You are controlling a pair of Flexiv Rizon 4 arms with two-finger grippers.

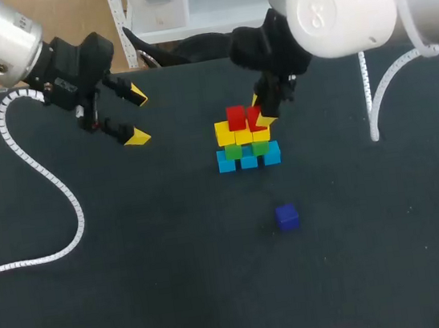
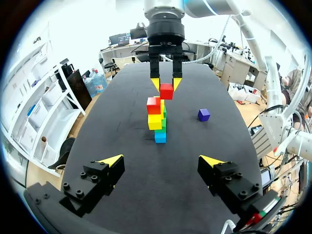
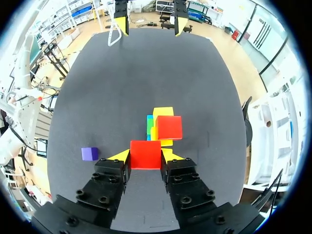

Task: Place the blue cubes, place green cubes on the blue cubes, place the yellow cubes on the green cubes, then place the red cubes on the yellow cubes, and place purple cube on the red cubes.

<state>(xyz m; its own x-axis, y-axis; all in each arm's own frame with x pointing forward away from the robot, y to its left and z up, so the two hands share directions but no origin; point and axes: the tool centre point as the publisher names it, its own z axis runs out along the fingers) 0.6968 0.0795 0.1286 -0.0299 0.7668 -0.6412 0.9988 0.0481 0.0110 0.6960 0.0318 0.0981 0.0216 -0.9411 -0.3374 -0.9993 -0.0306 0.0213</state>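
Your right gripper (image 2: 165, 84) is clamped on a red cube (image 3: 145, 154) at the top of the stack (image 1: 246, 149), just beside the second red cube (image 1: 235, 116) on the yellow cubes (image 1: 237, 135), your left gripper (image 1: 138, 116) hangs aside with fingers wide apart, and the purple cube (image 1: 287, 216) lies alone on the table (image 1: 139, 288).
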